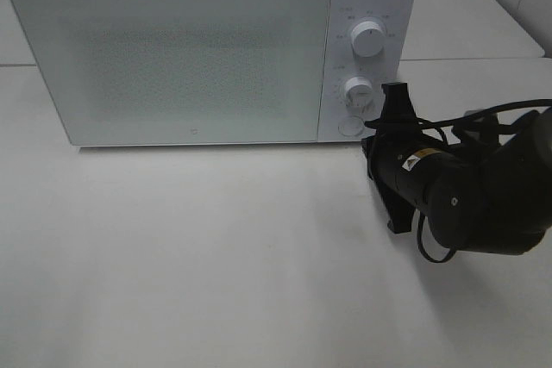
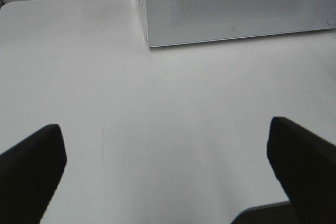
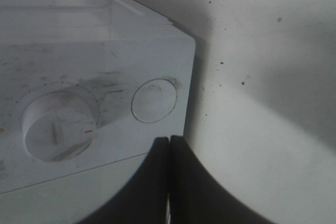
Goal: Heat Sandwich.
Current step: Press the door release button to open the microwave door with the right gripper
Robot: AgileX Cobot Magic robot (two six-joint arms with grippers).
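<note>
open table (image 1: 216, 273) before the microwave (image 1: 211, 49) — door (image 1: 172, 62) shut (inside walled off), right gripper (image 3: 169, 141) crowding the control panel (image 1: 366, 66)

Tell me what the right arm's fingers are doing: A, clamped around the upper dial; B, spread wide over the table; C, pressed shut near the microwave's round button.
C: the right wrist view shows the right fingers closed together with nothing between them, close to the round button on the microwave.
</note>
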